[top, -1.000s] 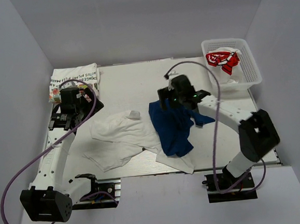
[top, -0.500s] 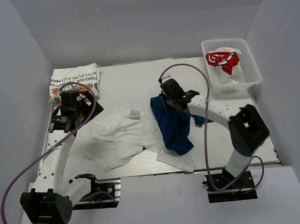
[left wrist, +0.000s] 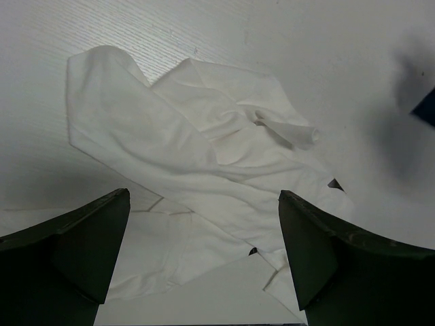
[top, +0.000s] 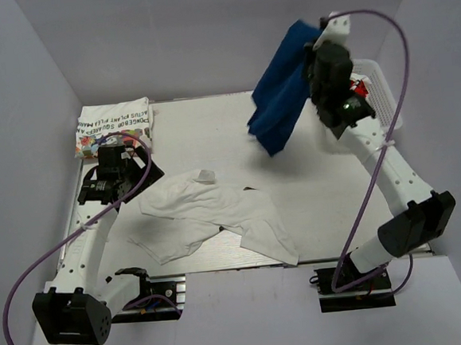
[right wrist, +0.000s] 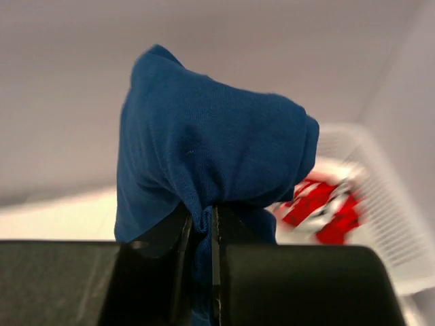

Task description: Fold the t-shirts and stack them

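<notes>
My right gripper (right wrist: 200,227) is clamped tight on a bunched fold of the navy blue t-shirt (right wrist: 204,142), the two fingers almost meeting with only cloth between them. The shirt bulges up over my fingertips. In the top view it hangs down and to the left from the grip, clear of the counter (top: 203,135), above its far right part. That arm is stretched up and far out, the forearm rising steeply from the elbow, the wrist high near the back wall and in front of the white basket (right wrist: 387,210). The white t-shirt with red graphic (right wrist: 323,204) lies crumpled in that basket.

My left gripper (left wrist: 202,204) is spread wide and grasps nothing. Its fingers hover above the plain white t-shirt (left wrist: 204,156), which lies rumpled and spread out on the near middle of the counter. My left arm reaches forward along the left side, the wrist bent so the gripper faces the centre. Beyond it, at the far left corner, the white t-shirt with colourful print and black lettering (top: 115,122) sits folded flat on the counter.
</notes>
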Available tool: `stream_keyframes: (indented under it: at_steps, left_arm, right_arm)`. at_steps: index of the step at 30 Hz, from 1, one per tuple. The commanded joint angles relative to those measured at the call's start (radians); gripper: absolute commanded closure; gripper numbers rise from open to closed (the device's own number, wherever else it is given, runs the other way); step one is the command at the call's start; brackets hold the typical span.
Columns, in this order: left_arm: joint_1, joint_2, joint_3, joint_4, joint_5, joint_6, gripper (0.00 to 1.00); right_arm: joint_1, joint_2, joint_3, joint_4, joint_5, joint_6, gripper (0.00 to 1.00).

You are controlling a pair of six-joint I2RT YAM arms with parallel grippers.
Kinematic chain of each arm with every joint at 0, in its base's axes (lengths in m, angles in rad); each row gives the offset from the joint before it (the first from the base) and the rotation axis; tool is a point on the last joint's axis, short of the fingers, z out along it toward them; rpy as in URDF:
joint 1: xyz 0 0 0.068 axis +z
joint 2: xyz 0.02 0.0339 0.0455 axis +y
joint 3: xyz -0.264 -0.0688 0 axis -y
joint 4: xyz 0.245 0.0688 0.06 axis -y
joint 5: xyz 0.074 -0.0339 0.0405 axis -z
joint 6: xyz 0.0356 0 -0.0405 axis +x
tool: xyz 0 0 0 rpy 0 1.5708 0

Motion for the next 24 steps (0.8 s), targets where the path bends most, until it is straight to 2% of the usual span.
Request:
stream_keyframes:
  at_steps: [1,2,3,6,7,10,16,20,21,24]
  left_arm:
    - [0.002,0.011,-0.013,0.012,0.044,0.012,0.00]
    - [0.002,0.012,-0.013,0.012,0.044,0.012,0.00]
    - [0.002,0.022,-0.013,0.012,0.044,0.012,0.00]
    - [0.002,0.042,-0.004,0.012,0.044,0.012,0.00]
    - [0.002,0.042,-0.004,0.012,0.044,0.012,0.00]
    - [0.002,0.061,-0.004,0.021,0.044,0.012,0.00]
    - [0.002,0.126,0.030,0.044,0.066,0.012,0.00]
    - [-0.007,0.157,0.061,0.014,0.055,0.021,0.00]
    - [-0.007,0.157,0.061,0.013,0.055,0.031,0.00]
    - [-0.007,0.157,0.061,0.013,0.031,0.031,0.00]
  right_arm:
    - [-0.093,0.057,0.233,0.134,0.117,-0.131,1.00]
    - [-0.124,0.095,0.277,0.133,0.122,-0.148,1.00]
    - [-0.159,0.139,0.403,0.131,0.131,-0.180,1.00]
    - [-0.223,0.241,0.533,0.172,0.151,-0.277,1.00]
    - [-0.237,0.259,0.551,0.226,0.160,-0.294,1.00]
    - [-0.291,0.332,0.588,0.223,0.094,-0.314,1.00]
    - [-0.425,0.452,0.445,0.066,-0.116,-0.089,1.00]
    - [-0.512,0.614,0.466,-0.093,-0.197,0.074,1.00]
    - [-0.529,0.690,0.479,-0.119,-0.263,0.089,1.00]
    - [-0.546,0.770,0.469,-0.174,-0.335,0.100,1.00]
